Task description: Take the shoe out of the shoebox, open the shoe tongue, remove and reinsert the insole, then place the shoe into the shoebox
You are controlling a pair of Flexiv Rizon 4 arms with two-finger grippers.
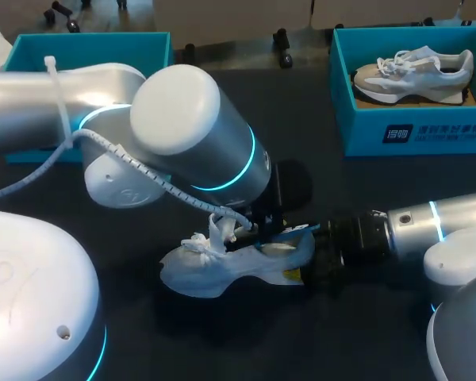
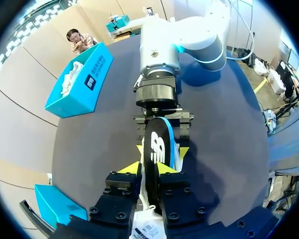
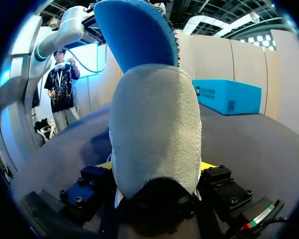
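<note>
The pale grey-and-white suede sneaker [image 1: 222, 270] lies outside both boxes at the middle of the dark table [image 1: 365, 198]. Its toe points toward the left arm's side and its white laces [image 1: 210, 238] are loose on top. Whether the sole rests on the surface cannot be determined.

The flat blue-and-black foam insole [image 1: 296, 230] stands up out of the shoe opening at the heel end. In the right wrist view its blue face [image 3: 134, 30] rises above the grey heel [image 3: 157, 124].

The left gripper [image 2: 150, 167] is closed on the insole [image 2: 157, 144], with one yellow tip pressed to each face and the insole edge-on between them. In the head view this gripper [image 1: 270, 222] sits directly over the heel end.

The right gripper [image 3: 157, 167] is clamped on the shoe's heel, with one finger on either side. It reaches the heel [image 1: 309, 258] from the right.

A teal cardboard shoebox [image 1: 412, 131] stands at the far right and contains a second grey-and-white sneaker [image 1: 412, 70]. A second teal shoebox [image 1: 87, 49] stands at the far left, partly hidden behind the left arm.
</note>
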